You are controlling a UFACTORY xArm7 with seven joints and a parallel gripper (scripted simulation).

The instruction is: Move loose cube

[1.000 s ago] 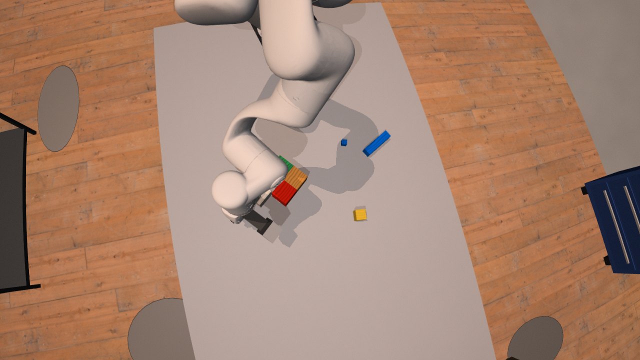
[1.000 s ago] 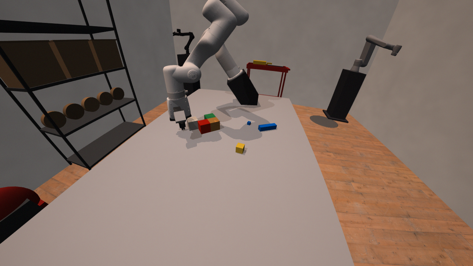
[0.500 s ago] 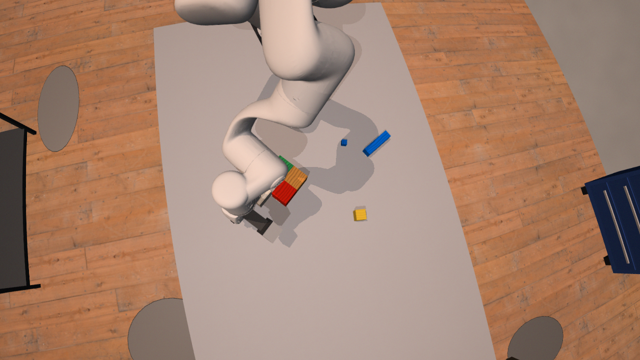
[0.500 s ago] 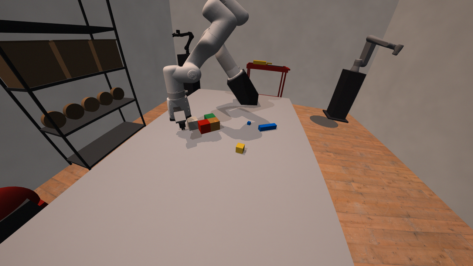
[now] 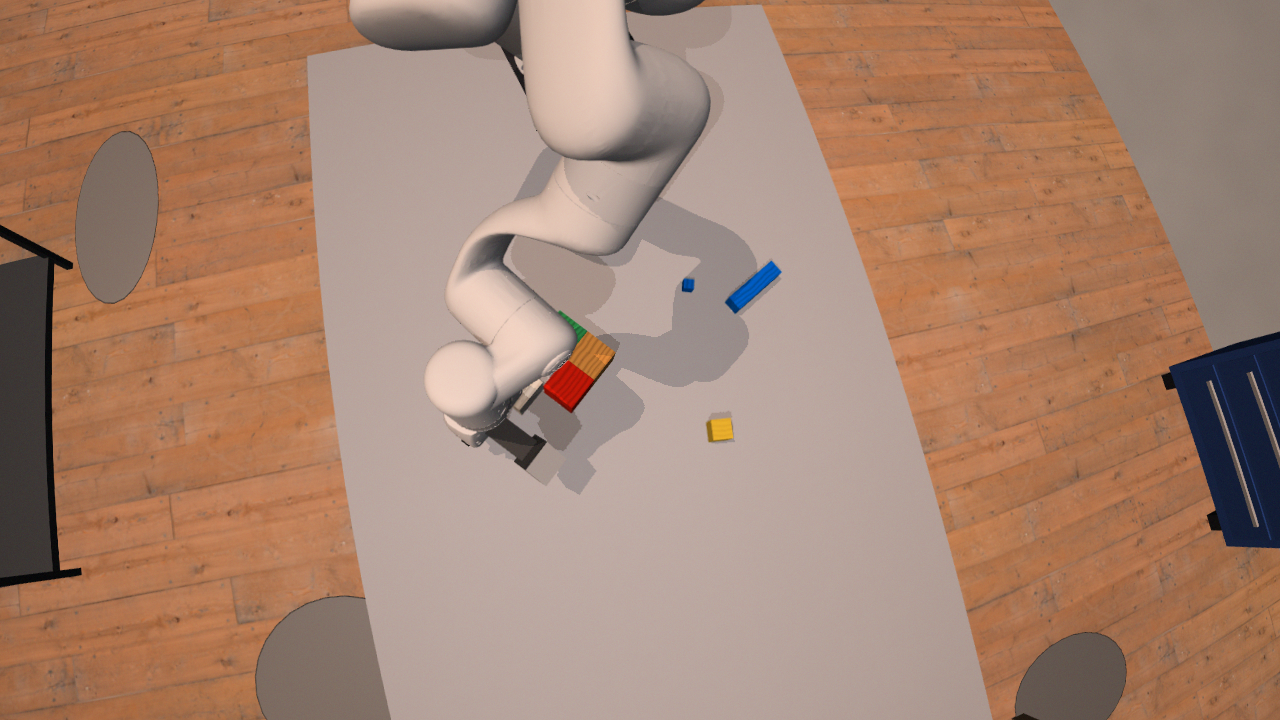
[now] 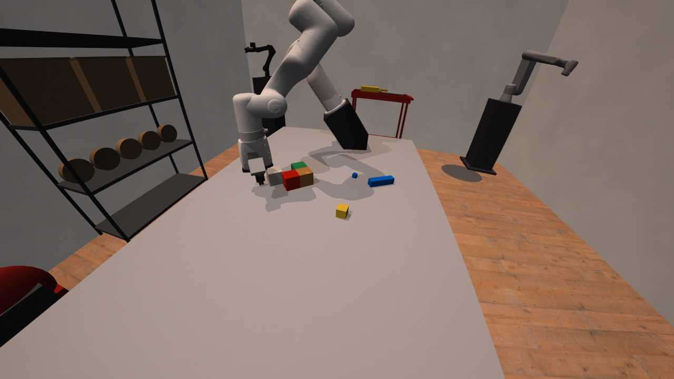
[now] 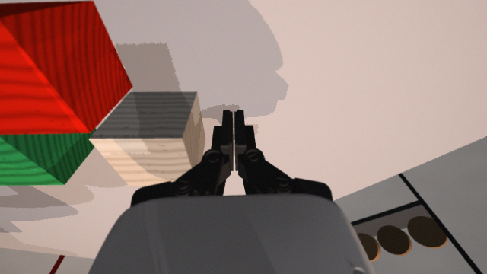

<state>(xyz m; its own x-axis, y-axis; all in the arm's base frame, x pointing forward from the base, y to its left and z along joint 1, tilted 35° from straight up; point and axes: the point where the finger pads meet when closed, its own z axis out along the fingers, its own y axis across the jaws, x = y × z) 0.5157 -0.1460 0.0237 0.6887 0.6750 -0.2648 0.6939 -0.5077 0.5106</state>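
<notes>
Beside the pale cube's (image 5: pixel 528 396) (image 6: pixel 274 176) (image 7: pixel 142 114) outer edge, the closed gripper (image 5: pixel 529 450) (image 6: pixel 260 181) (image 7: pixel 233 123) hangs apart

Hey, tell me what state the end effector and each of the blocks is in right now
End effector: shut, holding nothing
White cube: loose, outside the corner
Red cube, orange cube: side by side
Yellow cube: standing apart
Blue bar: lying flat

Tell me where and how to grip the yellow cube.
Grip the yellow cube by two opposite upright sides, coming from straight above. It sits flat with open table around it, so the gripper should have room for a finger on each side.
</notes>
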